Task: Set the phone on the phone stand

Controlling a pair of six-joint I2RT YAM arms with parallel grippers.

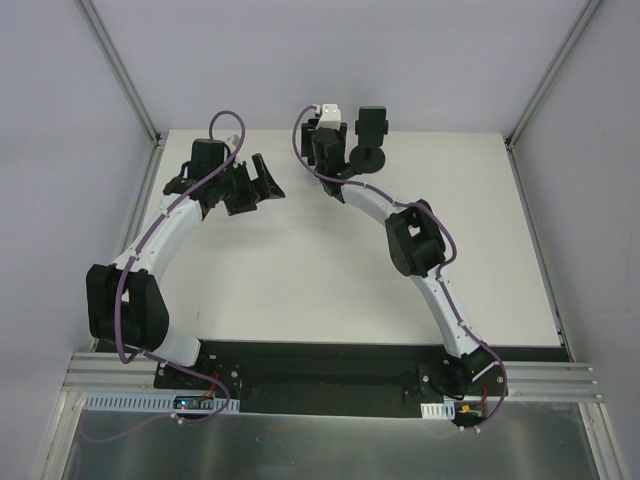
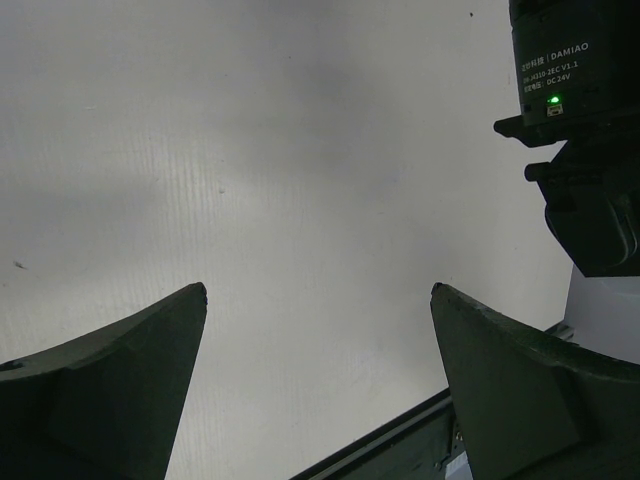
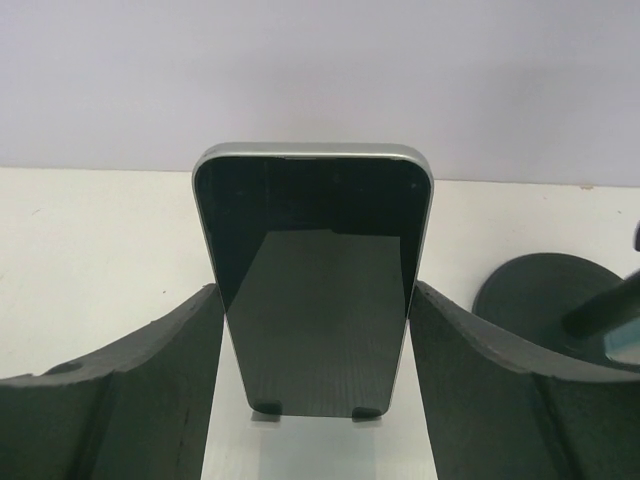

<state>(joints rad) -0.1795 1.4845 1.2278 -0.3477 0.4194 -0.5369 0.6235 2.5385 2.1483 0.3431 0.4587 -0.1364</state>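
Placing step, I judge: right fingers point(image 3: 150, 385) pinch the phone point(image 3: 315, 280); left fingers point(image 2: 110, 390) spread, empty. Next, open the right fingers and let go of the phone.

In the top view, the black disc-based phone stand point(image 1: 368, 140) stands at the upper middle of the frame, on the far part of the flat white table point(image 1: 300, 280). The black two-finger right gripper point(image 1: 328, 145) sits just left of it. The black two-finger left gripper point(image 1: 268, 182) lies further left, apart from both.

In the right wrist view, the thin black glossy smartphone point(image 3: 313, 270) stands at centre frame between the two fingers point(image 3: 150, 390), which touch its long sides. The stand's base point(image 3: 540, 295) lies at the right edge, behind the right-hand finger.

In the left wrist view, the fingers point(image 2: 110, 390) fill the lower corners, with table surface between them.
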